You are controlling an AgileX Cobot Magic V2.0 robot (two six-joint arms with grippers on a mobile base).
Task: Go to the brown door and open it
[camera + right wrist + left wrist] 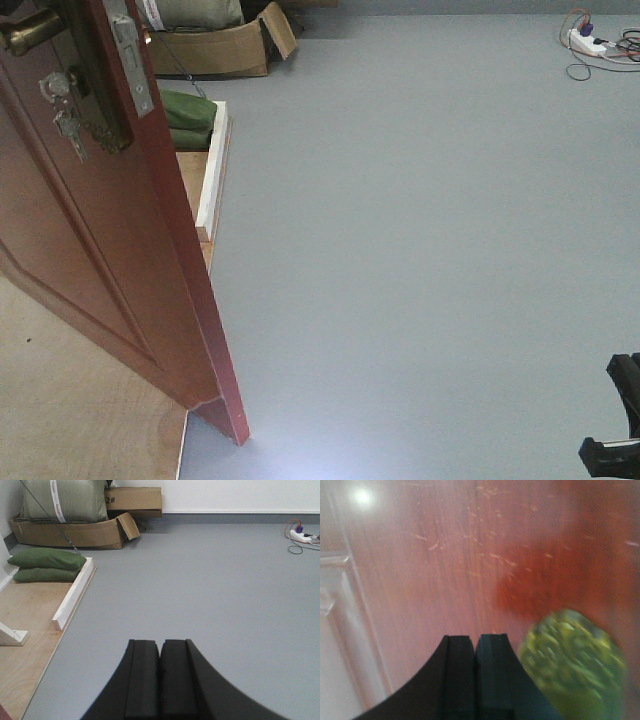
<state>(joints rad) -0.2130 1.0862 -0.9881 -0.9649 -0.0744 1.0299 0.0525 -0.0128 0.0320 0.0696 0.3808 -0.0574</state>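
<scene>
The brown door (95, 250) stands ajar at the left of the front view, its edge with the metal latch plate (130, 55) turned toward me. A brass handle (30, 35) and hanging keys (65, 115) sit near its top left. In the left wrist view my left gripper (475, 637) is shut and empty, very close to the door's reddish wood face (445, 555). A blurred brass fitting (575, 667) lies just right of its fingers. My right gripper (160, 641) is shut and empty above the grey floor (210, 590).
Cardboard boxes (75, 532), green bags (45, 560) and a white wooden beam (72, 595) lie beyond the door at the left. A power strip with cables (590, 42) lies at the far right. A black robot part (615, 420) shows at the lower right.
</scene>
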